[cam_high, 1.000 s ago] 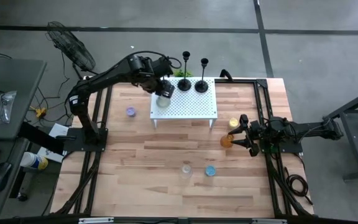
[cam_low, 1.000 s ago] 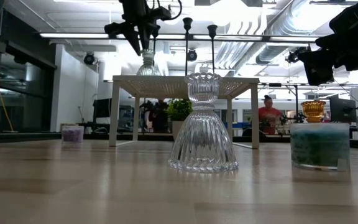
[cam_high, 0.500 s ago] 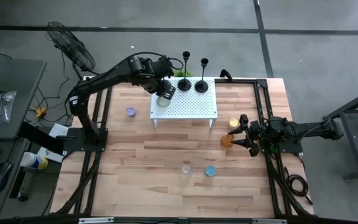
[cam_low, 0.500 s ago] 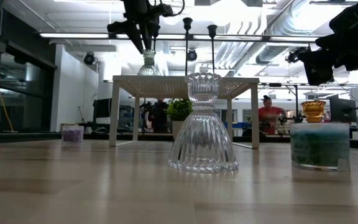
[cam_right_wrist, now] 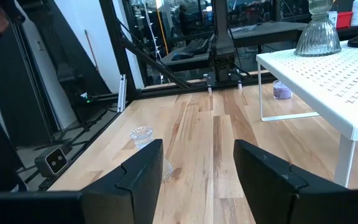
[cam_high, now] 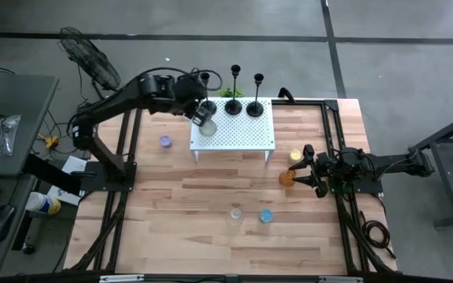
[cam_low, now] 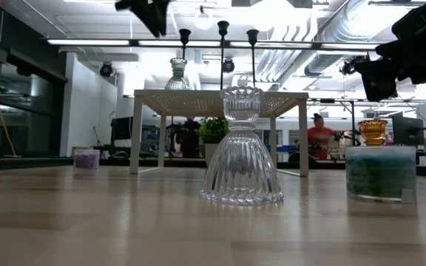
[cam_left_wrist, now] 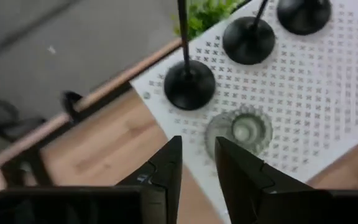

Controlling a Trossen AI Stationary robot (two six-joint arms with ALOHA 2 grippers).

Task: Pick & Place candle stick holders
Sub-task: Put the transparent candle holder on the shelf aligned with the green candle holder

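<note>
Three black candlesticks stand on their round bases on the white perforated stand; they also show in the left wrist view. A clear ribbed glass holder stands upright on the stand's left part, and shows in the left wrist view. My left gripper hovers above and left of it, slightly open and empty; the low view shows it high up. My right gripper is open and empty at the table's right, beside an orange cup and a yellow cup.
A purple cup stands left of the stand. A second clear glass holder and a blue cup stand near the table's front middle. Bare wood lies between them and the stand. A person shows in the room beyond.
My left gripper has risen and drawn back toward the table's left and far side, away from the clear glass holder. The holder stays upright on the stand where it was.
</note>
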